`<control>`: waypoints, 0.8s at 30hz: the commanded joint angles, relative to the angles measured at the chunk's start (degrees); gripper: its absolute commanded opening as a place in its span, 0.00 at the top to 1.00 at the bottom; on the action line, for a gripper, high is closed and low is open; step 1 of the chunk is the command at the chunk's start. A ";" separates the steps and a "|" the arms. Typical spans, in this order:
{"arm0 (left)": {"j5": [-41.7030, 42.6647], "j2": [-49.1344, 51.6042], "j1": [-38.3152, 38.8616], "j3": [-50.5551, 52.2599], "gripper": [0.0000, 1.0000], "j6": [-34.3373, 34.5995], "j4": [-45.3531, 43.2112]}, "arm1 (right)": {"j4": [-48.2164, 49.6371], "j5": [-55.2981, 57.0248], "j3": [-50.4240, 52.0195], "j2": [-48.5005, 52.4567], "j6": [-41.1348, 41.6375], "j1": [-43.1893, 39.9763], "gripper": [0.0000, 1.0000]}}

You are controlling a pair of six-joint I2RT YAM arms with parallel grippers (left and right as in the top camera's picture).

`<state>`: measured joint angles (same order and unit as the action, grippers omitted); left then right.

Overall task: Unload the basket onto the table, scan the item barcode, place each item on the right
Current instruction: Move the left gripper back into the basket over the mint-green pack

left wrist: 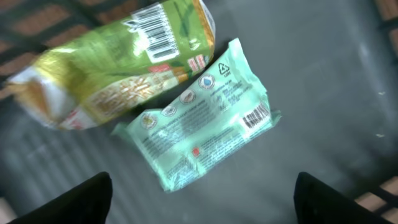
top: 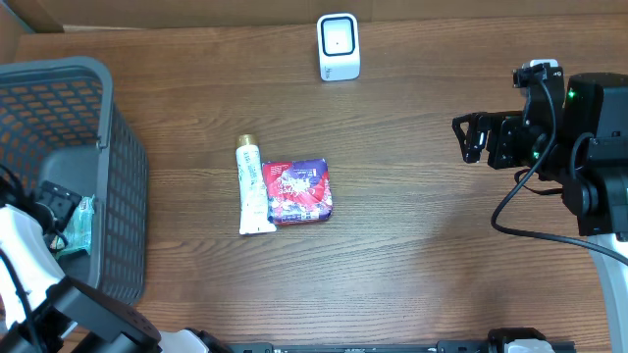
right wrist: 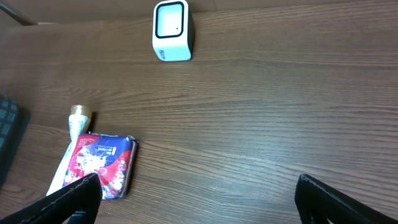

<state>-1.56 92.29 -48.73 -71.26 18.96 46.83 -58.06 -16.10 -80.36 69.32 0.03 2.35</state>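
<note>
Inside the basket [top: 123, 216], the left end effector [left wrist: 208, 196] hangs with fingers apart and empty over a mint packet [left wrist: 205, 118], barcode up, just beside a green bag [left wrist: 118, 62]. Mid-desk [top: 442, 255], a tube [top: 253, 186] lies against a red pack [top: 301, 191]. The right end effector [right wrist: 205, 199] hovers, fingers wide apart and empty. The scanner [top: 339, 46] stands at the far edge.

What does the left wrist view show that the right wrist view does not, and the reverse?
Left wrist only: a green bag and a mint pack, barcodes up, lying in the basket. Right wrist only: the scanner, a tube and a red pack on the table. Shared: part of the basket, and an open end effector framing the bottom, the left end effector in one, the right end effector in the other.
</note>
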 commanded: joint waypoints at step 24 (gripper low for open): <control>0.94 12.24 1.99 5.33 0.83 -19.19 -10.05 | 0.22 0.17 -1.73 -0.39 0.15 0.17 0.00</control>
<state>-1.02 102.04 -46.96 -66.59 0.64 36.36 -58.08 -16.12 -80.36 69.32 0.01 2.35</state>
